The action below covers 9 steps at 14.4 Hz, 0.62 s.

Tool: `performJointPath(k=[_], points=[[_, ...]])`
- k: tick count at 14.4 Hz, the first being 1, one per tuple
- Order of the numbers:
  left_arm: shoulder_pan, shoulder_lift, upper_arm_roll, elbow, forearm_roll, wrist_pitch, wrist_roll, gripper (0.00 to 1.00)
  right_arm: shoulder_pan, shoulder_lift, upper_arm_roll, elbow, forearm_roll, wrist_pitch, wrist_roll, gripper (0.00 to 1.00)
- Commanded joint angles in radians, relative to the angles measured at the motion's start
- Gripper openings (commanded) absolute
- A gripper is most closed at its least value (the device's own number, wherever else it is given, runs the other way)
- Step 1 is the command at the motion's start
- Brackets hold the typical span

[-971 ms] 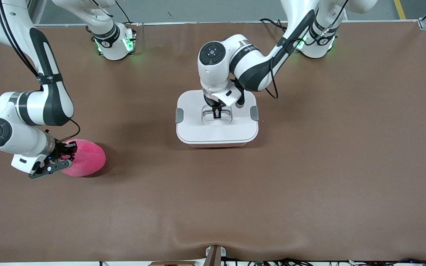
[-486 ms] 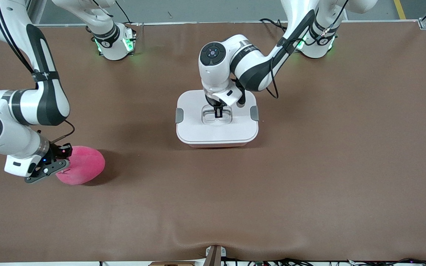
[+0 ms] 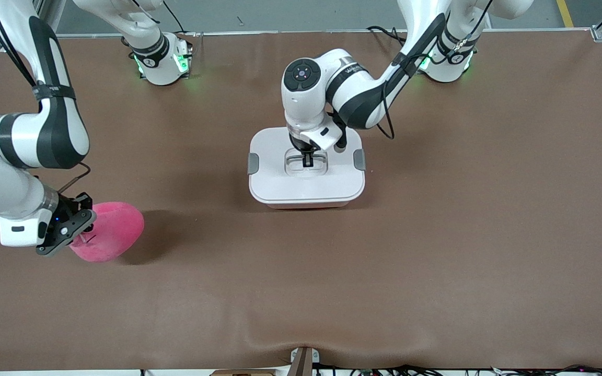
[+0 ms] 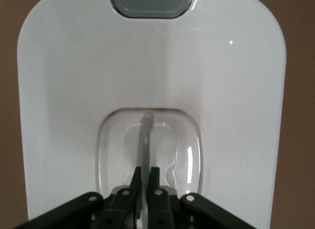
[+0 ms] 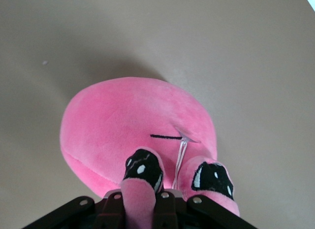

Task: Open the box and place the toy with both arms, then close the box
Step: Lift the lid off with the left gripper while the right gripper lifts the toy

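The box [image 3: 306,167] is seen near the middle of the surface [image 3: 437,235], its white lid [image 4: 152,66] seated and both grey side clips [image 3: 253,163] down. The left gripper [image 3: 308,158] is set in the lid's recess, its jaws pinched narrow on the thin upright handle [image 4: 146,140]. If the clips are latched, a lift would likely drag the whole box up or let the slim handle slide out of the grip. The toy [image 3: 106,237] is at the right arm's end of the surface, nearer the front camera than the box, and appears raised slightly off the surface, judging by the shadow beside it. It is held by the right gripper [image 3: 73,232], whose jaws are closed on one of the toy's stubby, black-tipped limbs. With so little fabric gripped, the toy may swing or slip free on the way to the box, and it would be blocked there while the lid is on.
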Motion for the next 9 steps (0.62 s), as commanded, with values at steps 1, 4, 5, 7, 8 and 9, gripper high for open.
performJointPath(k=[1,4,5,7,8,9], points=[[-0.005,-0.035,0.000,-0.019,0.019,0.016,-0.020,0.00,0.008,-0.021,0.001,0.004,-0.004,-0.067,-0.135,0.00],[-0.006,-0.061,-0.004,-0.019,0.019,0.010,-0.020,0.00,0.039,-0.029,0.003,0.037,-0.004,-0.135,-0.206,0.00],[-0.005,-0.071,-0.012,-0.019,0.017,0.007,-0.021,0.00,0.060,-0.029,0.001,0.051,-0.004,-0.161,-0.218,0.00],[-0.003,-0.080,-0.014,-0.019,0.016,0.004,-0.021,0.00,0.090,-0.029,-0.002,0.070,-0.015,-0.182,-0.252,0.00],[-0.005,-0.087,-0.014,-0.019,0.016,0.002,-0.021,0.00,0.091,-0.029,0.000,0.070,-0.015,-0.181,-0.255,0.00],[-0.003,-0.092,-0.014,-0.020,0.014,0.001,-0.021,0.00,0.093,-0.028,0.000,0.070,-0.015,-0.181,-0.255,0.00]])
